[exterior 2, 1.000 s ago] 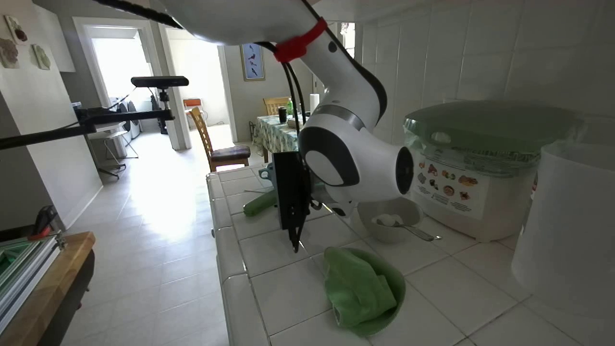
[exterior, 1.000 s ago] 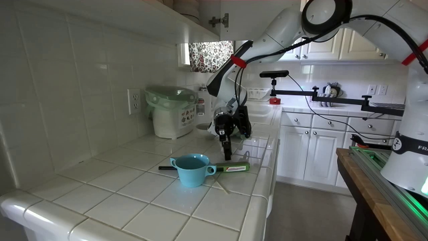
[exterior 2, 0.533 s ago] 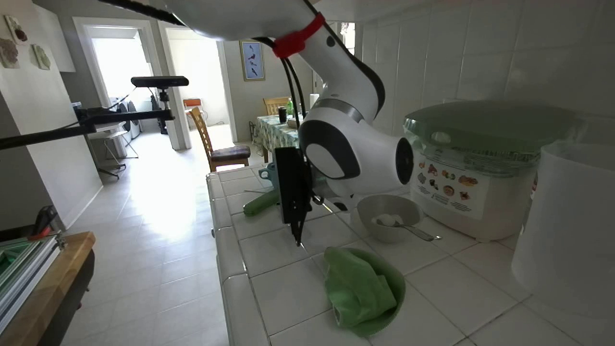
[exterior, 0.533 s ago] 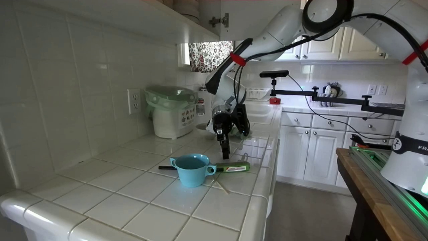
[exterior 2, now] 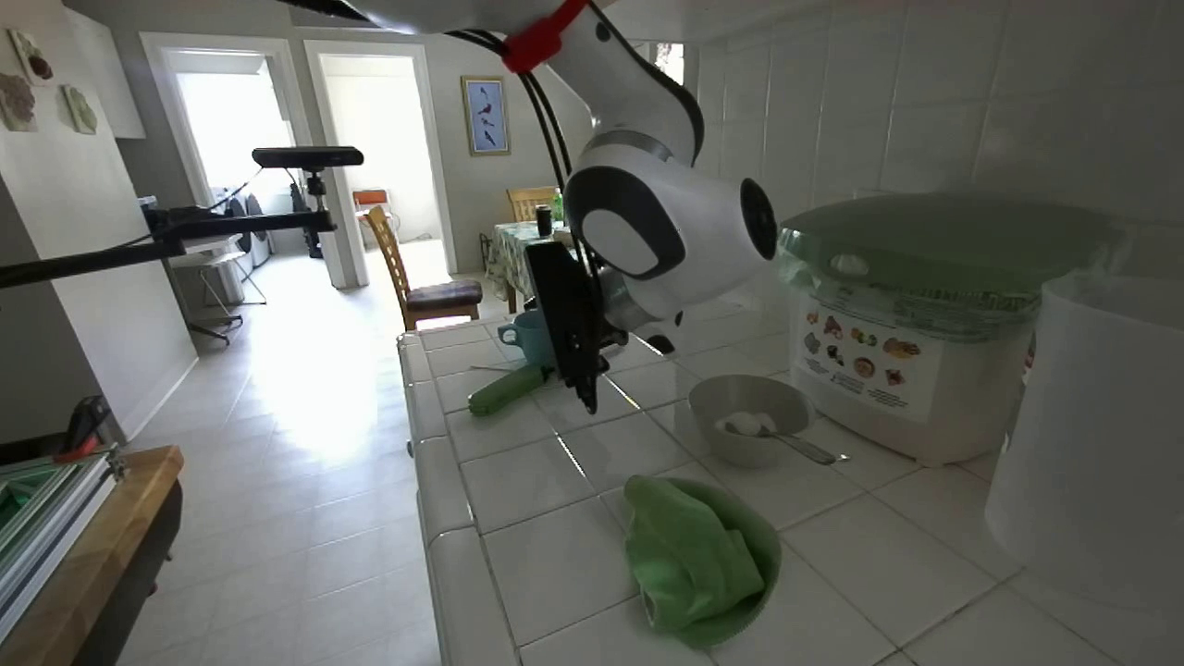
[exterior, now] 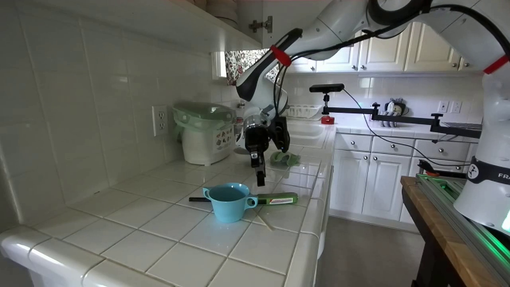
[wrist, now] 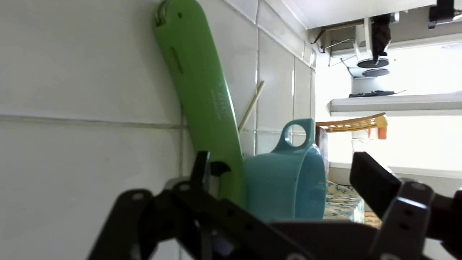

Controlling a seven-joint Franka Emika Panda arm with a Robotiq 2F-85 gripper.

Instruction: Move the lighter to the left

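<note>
- Lighter (exterior: 277,198): stick type, bright green body, thin dark front. Lies flat on the white tile counter (exterior: 265,247).
- Position: in an exterior view it runs crosswise just behind the teal cup (exterior: 228,209), which hides its middle. Can't tell if the two touch.
- Handle (wrist: 202,94): long, slightly bowed, smooth, rounded butt end. Wrist view gives a notch with a metallic glint at the butt, a small dark hole near it, a narrow slit further along.
- Faint marks mid-handle, not legible.
- Black curved piece (wrist: 219,168) set in the handle toward the cup end.
- Label (exterior: 281,201) on its side: whitish with some red, too small to read.
- Rod (exterior: 199,199): black, straight; only the end shows, poking out beyond the cup.
- Gripper (wrist: 279,160): fingers (wrist: 200,169) spread wide. Hangs above the counter near the lighter; in an exterior view a strip of tile shows between fingertips and handle.
- Thin pale stick (wrist: 251,106) lies on the tile, near both cup and lighter.
</note>
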